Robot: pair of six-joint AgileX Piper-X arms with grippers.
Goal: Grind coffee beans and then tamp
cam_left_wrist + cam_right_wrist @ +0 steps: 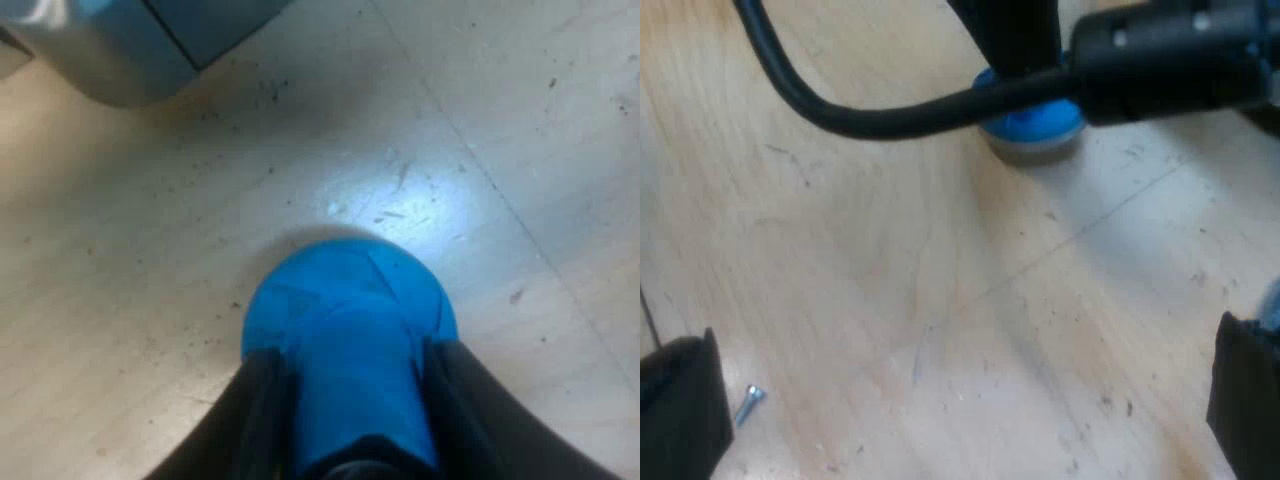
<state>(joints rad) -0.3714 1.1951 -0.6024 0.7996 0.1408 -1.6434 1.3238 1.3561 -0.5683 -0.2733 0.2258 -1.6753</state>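
1. The blue tamper [345, 340] stood upright on the wooden table [480, 150], gripped at its knob. In the right wrist view its grey base [1032, 150] sat on the boards or just above them; I could not tell which.
2. The left gripper [355, 362] was pinching the tamper, one black finger [262, 410] pressed against each side of the blue body. The grip looked centred.
3. The right gripper [962, 395] hung over bare boards well apart from the tamper, its fingers spread wide with nothing between them.
4. Judged step: the tamper was in hand, at pick-up or the start of its carry, so this was the tamping part of the task.
5. To do it well (judgement):
   - Keep the pinch square on the knob so the base stays level.
   - Lift straight up before moving sideways.
   - Bring the base down flat onto the grounds. A tilted tamper would pack them unevenly.
6. Edges: the rounded metal corner of the espresso machine [110, 50] lay on the far side of the tamper, near it but not touching. A board seam ran across the table beyond the tamper. A small screw [750, 402] lay loose on the boards just beside one finger of the right gripper.
7. Open room: the boards around the tamper were bare apart from dark specks, and there was free table between it and the right gripper. The machine corner was the one hard edge for the left arm to avoid on the lift. The screw could get under the right gripper if it came down there.
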